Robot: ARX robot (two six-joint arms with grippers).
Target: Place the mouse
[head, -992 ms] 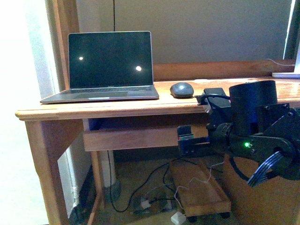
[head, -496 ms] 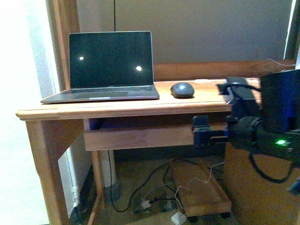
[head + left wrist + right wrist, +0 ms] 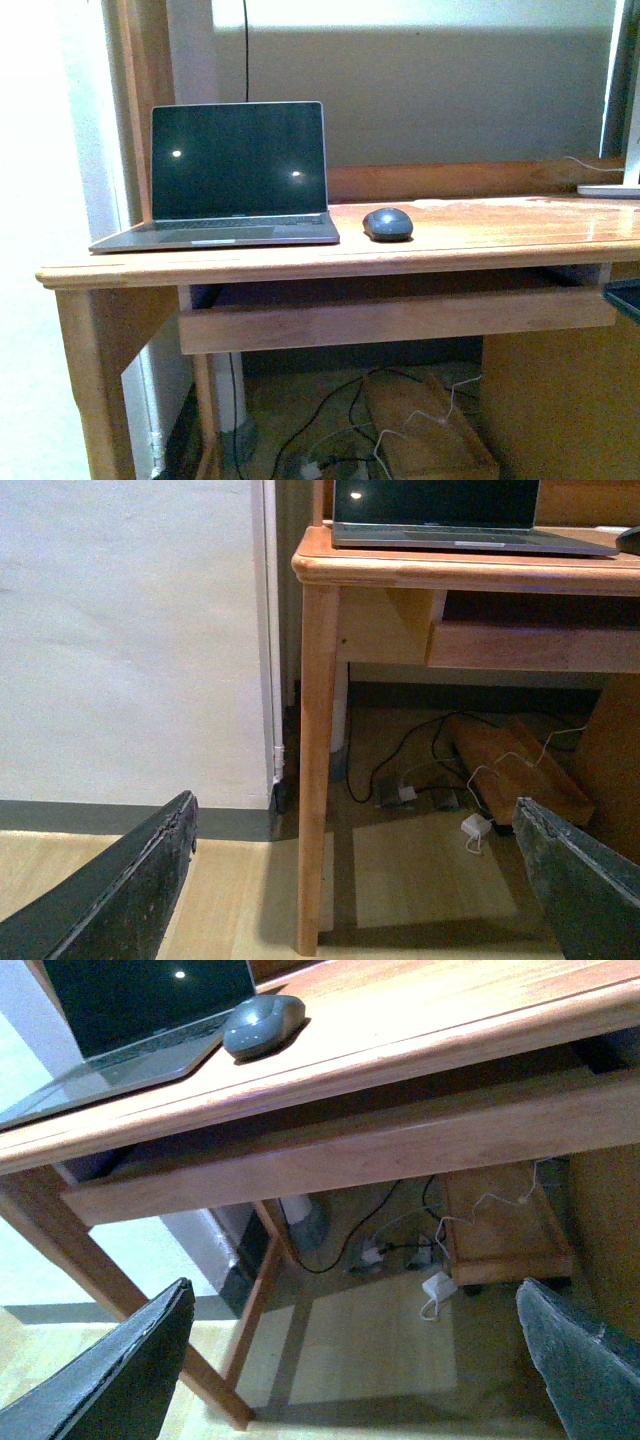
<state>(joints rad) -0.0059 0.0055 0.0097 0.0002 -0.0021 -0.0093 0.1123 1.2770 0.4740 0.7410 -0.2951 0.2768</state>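
Sitting on the wooden table [image 3: 480, 232], the mouse [image 3: 388, 223] is resting flat just beside the right edge of the open laptop [image 3: 232, 180], close to it but not touching. Nothing is gripping the mouse. The laptop screen is showing dark with two small bright reflections, and its base is lying near the table's left front corner.

Neither arm is showing in the front view, apart from a small dark object [image 3: 624, 298] poking in at the right edge under the tabletop; what it is cannot be told.

The left gripper [image 3: 350, 880] is hanging low, below tabletop level, out in front of the table's left leg [image 3: 318, 770], fingers spread wide and holding nothing. The right gripper [image 3: 350, 1360] is likewise sitting below the tabletop, jaws wide apart and empty, with the mouse [image 3: 263, 1024] appearing above it on the table surface, well apart.

Under the table, a low wooden tray [image 3: 430, 425] is lying on the floor with black and white cables [image 3: 330, 400] trailing around it. A wooden rail [image 3: 400, 318] is running beneath the tabletop.
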